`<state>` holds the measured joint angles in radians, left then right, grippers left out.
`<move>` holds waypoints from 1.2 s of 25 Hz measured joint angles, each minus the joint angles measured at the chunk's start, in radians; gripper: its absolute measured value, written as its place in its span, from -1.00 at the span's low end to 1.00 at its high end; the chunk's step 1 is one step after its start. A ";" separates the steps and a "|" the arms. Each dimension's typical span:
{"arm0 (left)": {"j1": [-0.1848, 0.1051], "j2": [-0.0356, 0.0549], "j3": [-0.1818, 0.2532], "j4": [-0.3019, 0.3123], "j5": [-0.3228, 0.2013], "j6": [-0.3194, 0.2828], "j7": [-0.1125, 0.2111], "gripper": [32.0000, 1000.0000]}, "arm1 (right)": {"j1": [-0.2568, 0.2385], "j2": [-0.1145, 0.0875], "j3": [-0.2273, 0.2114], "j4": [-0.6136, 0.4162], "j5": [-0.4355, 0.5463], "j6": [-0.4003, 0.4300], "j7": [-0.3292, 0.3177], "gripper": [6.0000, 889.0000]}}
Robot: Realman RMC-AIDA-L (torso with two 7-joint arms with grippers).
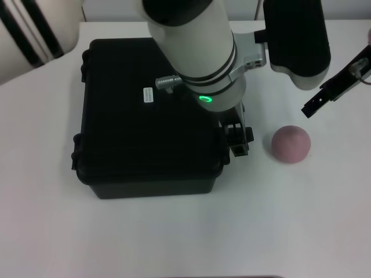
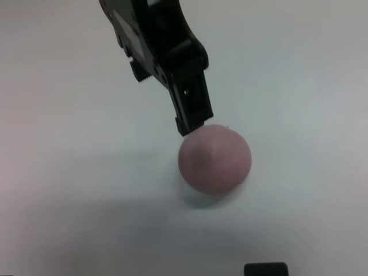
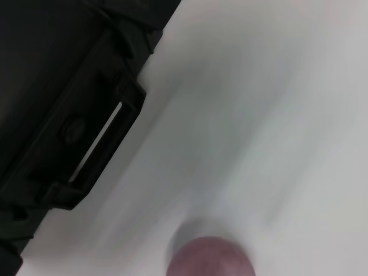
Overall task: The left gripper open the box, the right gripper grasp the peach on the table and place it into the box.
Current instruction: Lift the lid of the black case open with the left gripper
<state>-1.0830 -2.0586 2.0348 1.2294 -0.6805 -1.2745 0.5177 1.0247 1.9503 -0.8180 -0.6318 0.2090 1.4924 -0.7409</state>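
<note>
Left tool point(image 1: 239, 141): lowered at closed box's point(image 1: 148, 116) right side, grip unclear. Right tool point(image 1: 316, 104): angled above peach point(image 1: 291, 144), grip unclear, near table's point(image 1: 174, 231) right edge.

Open table around the peach, box crowding one side

From my right gripper point(image 1: 317, 102), bare table point(image 1: 301, 220) rings the peach point(image 1: 291, 144); beyond it the closed box point(image 1: 148, 116) blocks the far side.
</note>
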 joint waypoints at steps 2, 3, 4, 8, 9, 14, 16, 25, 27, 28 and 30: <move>-0.011 0.0000 0.008 -0.032 -0.021 0.024 0.004 0.55 | 0.000 0.001 0.000 0.004 0.000 -0.001 0.000 0.86; -0.015 0.0000 0.011 -0.043 -0.027 0.035 0.005 0.55 | 0.000 0.001 0.000 0.005 0.001 -0.001 0.000 0.86; -0.018 -0.0001 0.016 -0.051 -0.031 0.045 0.008 0.55 | 0.000 0.001 0.000 0.005 0.001 -0.001 0.000 0.86; -0.043 -0.0013 0.049 -0.092 -0.066 0.096 0.019 0.54 | -0.002 0.001 0.000 0.007 0.001 -0.009 -0.002 0.86; -0.047 -0.0013 0.055 -0.101 -0.071 0.103 0.020 0.54 | -0.002 0.002 0.000 0.010 0.000 -0.011 -0.003 0.86; -0.085 -0.0056 0.108 -0.187 -0.107 0.159 0.030 0.54 | -0.002 0.005 0.000 0.018 0.001 -0.017 -0.012 0.86; -0.096 -0.0060 0.120 -0.214 -0.120 0.177 0.036 0.54 | -0.002 0.006 0.000 0.018 0.001 -0.023 -0.013 0.86; -0.128 -0.0084 0.125 -0.308 -0.184 0.219 0.096 0.54 | -0.003 0.007 0.002 0.027 0.001 -0.041 -0.023 0.86; -0.133 -0.0084 0.125 -0.324 -0.197 0.228 0.106 0.54 | -0.003 0.007 0.002 0.032 0.001 -0.046 -0.028 0.86; -0.136 -0.0084 0.125 -0.332 -0.208 0.235 0.112 0.54 | -0.003 0.007 0.002 0.033 0.001 -0.049 -0.028 0.86; -0.138 -0.0085 0.125 -0.340 -0.231 0.246 0.126 0.54 | -0.003 0.007 0.002 0.034 0.001 -0.053 -0.029 0.86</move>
<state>-1.2206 -2.0672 2.1598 0.8894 -0.9111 -1.0286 0.6433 1.0216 1.9574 -0.8164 -0.5975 0.2103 1.4394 -0.7699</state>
